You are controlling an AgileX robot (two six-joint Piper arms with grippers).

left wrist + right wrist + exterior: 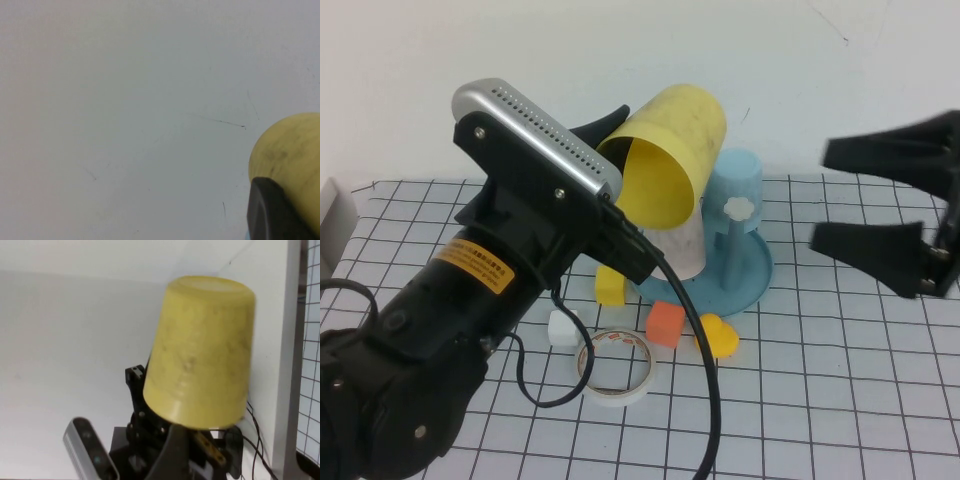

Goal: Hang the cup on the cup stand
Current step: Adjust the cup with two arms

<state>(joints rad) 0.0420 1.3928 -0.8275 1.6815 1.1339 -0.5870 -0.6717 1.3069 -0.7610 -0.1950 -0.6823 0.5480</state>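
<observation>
While the big black left arm fills the near left of the high view, a roll of white tape [615, 367] lies flat on the table [820, 400] just in front of the other small things. A little white block [563, 328] sits at about 10 o'clock from the tape. An orange block [665, 323] and a small yellow duck [718, 337] sit at about 2 o'clock from it, close together. A yellow block [611, 287] stands a bit farther back.

Behind them is the cup stand [745, 280], with its round blue dish and a peg that has a white flower knob [740, 209] on top. A pinkish-white cup [682, 247] and a light blue cup [734, 180] are on the stand.

The left gripper [610, 135] is up in the air, at about 11 o'clock from the stand. It is closed on the cup [672, 155], one finger inside and one outside the rim. The yellow cup is tipped over, mouth down toward the robot, above the pinkish-white cup.

The right gripper [835, 195] hangs at the far right, at 3 o'clock from the stand. Its fingers are spread wide and hold nothing.
</observation>
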